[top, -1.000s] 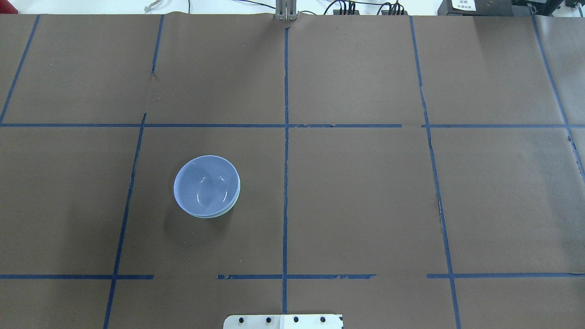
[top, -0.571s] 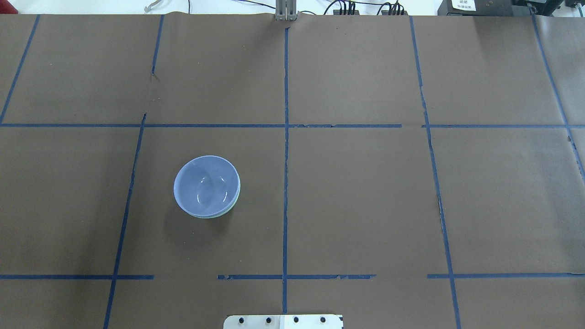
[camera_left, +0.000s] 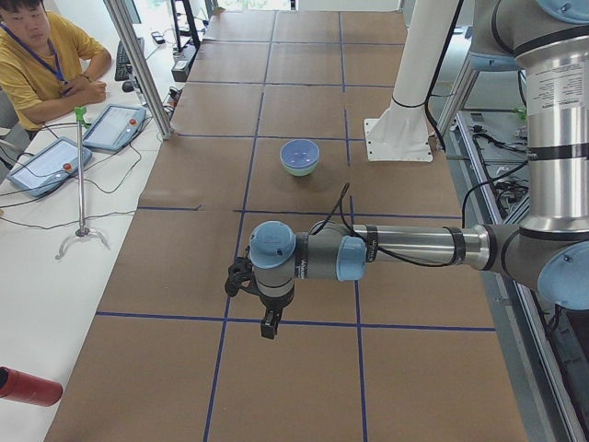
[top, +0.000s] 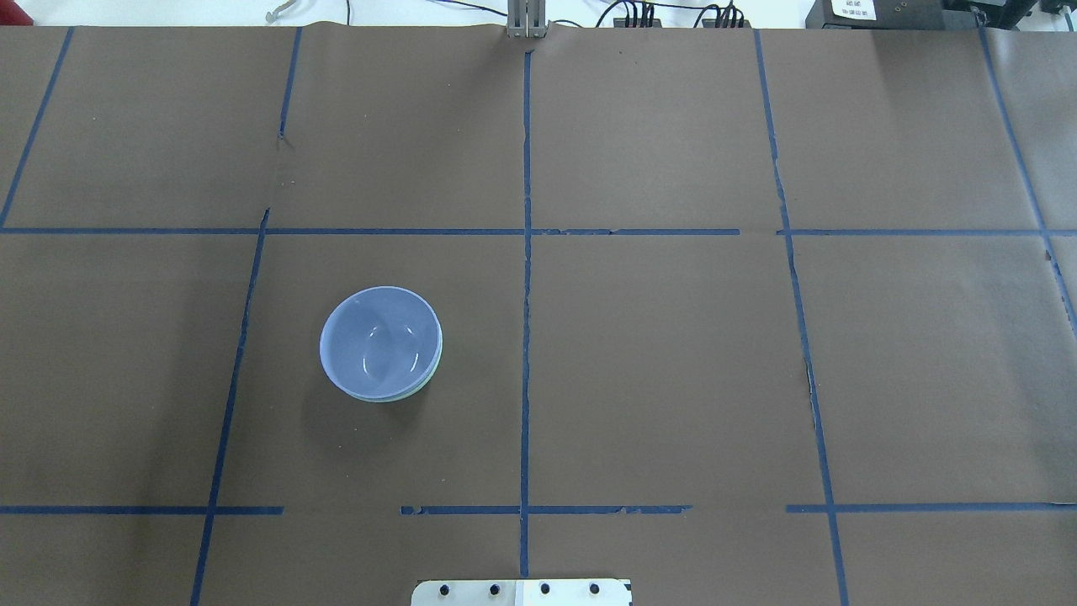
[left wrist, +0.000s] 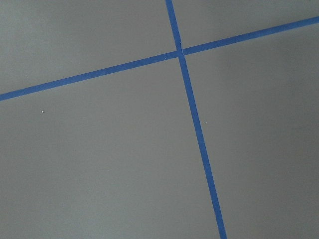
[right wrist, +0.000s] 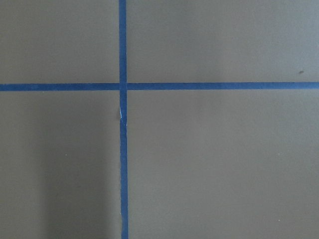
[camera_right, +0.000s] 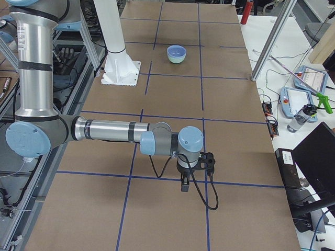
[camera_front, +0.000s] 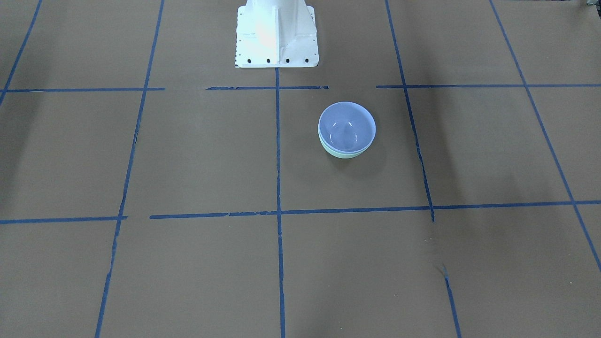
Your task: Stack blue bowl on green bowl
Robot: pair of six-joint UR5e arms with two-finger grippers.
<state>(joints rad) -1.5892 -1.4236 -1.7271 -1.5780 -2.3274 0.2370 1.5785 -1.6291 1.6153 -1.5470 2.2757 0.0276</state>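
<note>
The blue bowl (top: pixel 379 341) sits nested inside the green bowl (top: pixel 423 387) on the brown table, left of the centre tape line. Only a thin crescent of the green bowl's rim shows under it. The stack also shows in the front-facing view, blue bowl (camera_front: pixel 346 126) over green bowl (camera_front: pixel 345 154), and far off in both side views. My left gripper (camera_left: pixel 267 328) hangs near the table's left end, far from the bowls. My right gripper (camera_right: pixel 183 186) hangs near the right end. I cannot tell whether either is open or shut. Both wrist views show only paper and tape.
A white stand (camera_front: pixel 276 33) stands at the table's near edge. Blue tape lines (top: pixel 526 295) grid the brown paper. An operator (camera_left: pixel 37 55) sits beside control tablets (camera_left: pixel 115 124) by the far side. A metal post (camera_left: pixel 138 64) stands at that edge.
</note>
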